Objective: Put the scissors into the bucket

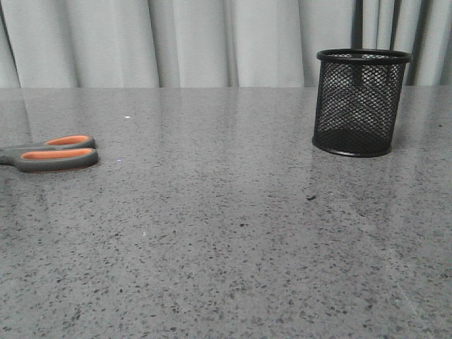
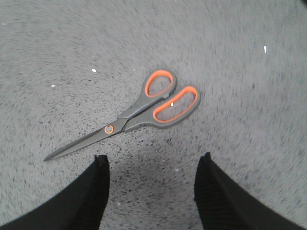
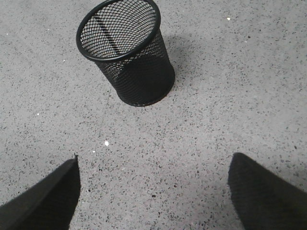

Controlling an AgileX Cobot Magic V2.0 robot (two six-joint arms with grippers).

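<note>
No readable text, labels, brands or numbers anywhere, none on the scissors (image 2: 139,115), none on the bucket (image 3: 129,52), none on the speckled worktop (image 1: 226,240)

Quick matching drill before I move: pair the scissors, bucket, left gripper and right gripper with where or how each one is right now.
Things:
1. scissors
2. bucket
3. left gripper
4. right gripper

States:
A. open above the scissors, holding nothing
B. upright on the table's right side, empty
C. open, with the bucket ahead of it
D. flat on the table's left side, blades closed

Pairs: 1-D, 2-B, 3-A, 4-C
</note>
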